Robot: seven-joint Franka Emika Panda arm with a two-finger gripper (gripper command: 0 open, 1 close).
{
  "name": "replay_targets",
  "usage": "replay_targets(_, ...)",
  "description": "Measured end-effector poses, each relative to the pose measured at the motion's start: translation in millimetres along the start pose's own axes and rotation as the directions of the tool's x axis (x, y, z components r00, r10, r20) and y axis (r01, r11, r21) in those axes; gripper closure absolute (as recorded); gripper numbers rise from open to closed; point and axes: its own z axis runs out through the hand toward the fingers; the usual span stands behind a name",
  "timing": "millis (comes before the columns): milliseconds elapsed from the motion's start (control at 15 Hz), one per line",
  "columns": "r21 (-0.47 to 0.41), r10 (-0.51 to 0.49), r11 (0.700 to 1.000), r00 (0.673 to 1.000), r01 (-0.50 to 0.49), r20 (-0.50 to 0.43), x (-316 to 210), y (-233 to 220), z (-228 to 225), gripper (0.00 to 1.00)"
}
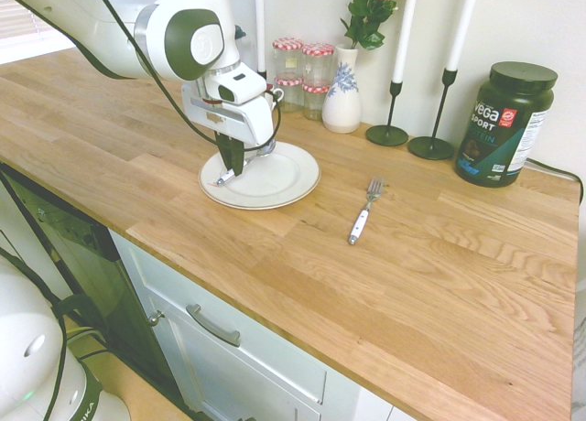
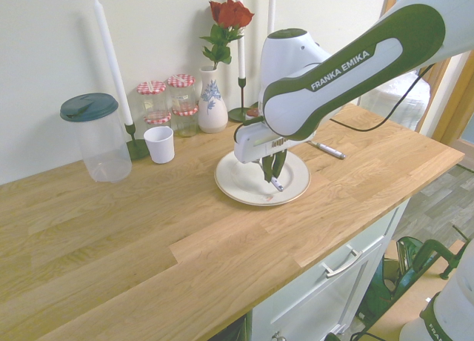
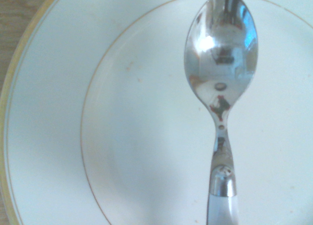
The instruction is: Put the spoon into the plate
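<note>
The cream-white plate [image 1: 286,178] [image 2: 238,184] lies on the wooden counter in front of the vase. My gripper [image 1: 233,167] [image 2: 272,174] hangs straight down over the plate's near side. It is shut on the spoon [image 1: 222,177] [image 2: 276,184], whose white handle end pokes out just below the fingers, at or barely above the plate's surface. In the wrist view the spoon's shiny bowl [image 3: 222,63] lies over the plate's inner well [image 3: 58,112], with the plate's rim line at the edge of the picture.
A white-handled fork [image 1: 360,221] [image 2: 326,150] lies on the counter beyond the plate. Behind the plate stand a vase with a rose [image 1: 342,101] [image 2: 212,104], red-lidded jars [image 1: 302,73], candlesticks [image 1: 389,128], a dark tub [image 1: 505,124], a white cup [image 2: 159,143] and a clear canister [image 2: 95,137].
</note>
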Motion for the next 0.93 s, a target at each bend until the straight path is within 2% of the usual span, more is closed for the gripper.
replay_targets(733, -0.031, 0.012, 0.999, 1.0, -0.012, 0.012, 7, -17, 21, 1.0)
replay_targets(800, -0.031, 0.01, 0.999, 1.0, -0.01, 0.011, 6, -17, 21, 0.0)
replay_targets(933, -0.033, 0.01, 0.999, 1.0, -0.01, 0.01, 5, -18, 22, 0.0)
